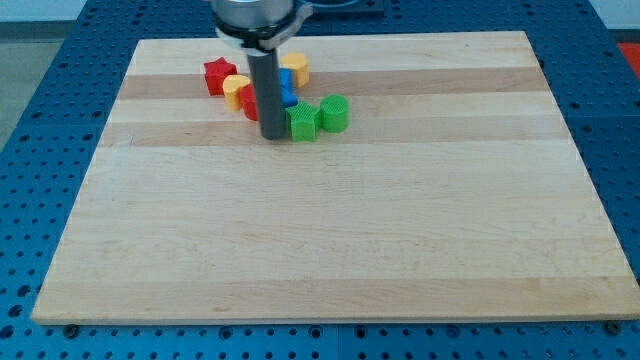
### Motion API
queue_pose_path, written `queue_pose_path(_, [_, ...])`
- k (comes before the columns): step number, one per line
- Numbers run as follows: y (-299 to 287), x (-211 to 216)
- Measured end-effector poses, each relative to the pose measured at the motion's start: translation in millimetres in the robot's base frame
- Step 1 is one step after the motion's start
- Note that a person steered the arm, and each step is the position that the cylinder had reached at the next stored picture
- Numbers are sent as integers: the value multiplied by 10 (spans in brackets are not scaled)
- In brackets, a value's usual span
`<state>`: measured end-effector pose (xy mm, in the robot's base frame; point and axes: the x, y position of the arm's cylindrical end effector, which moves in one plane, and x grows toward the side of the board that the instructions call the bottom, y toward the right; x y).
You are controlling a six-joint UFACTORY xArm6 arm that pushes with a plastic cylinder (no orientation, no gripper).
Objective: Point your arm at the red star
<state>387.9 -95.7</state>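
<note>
The red star [218, 75] lies near the view's top left of the wooden board [330, 230], at the left end of a cluster of blocks. My tip [272, 135] rests on the board at the lower middle of the cluster, right of and below the red star and apart from it. The rod hides part of a red block [248, 103] and of a blue block [287, 87]. A yellow block [237, 90] sits between the red star and the rod.
A green block [302, 122] touches the rod's right side, with a green round block [334, 114] next to it. A yellow round block [295, 67] lies behind the rod. Blue perforated table [40, 150] surrounds the board.
</note>
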Motion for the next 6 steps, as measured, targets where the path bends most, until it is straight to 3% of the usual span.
queue_pose_path(1, [-781, -117])
queue_pose_path(2, [-1493, -754])
queue_pose_path(3, [-1634, -1576])
queue_pose_path(4, [-1260, -1884])
queue_pose_path(6, [-867, -1627])
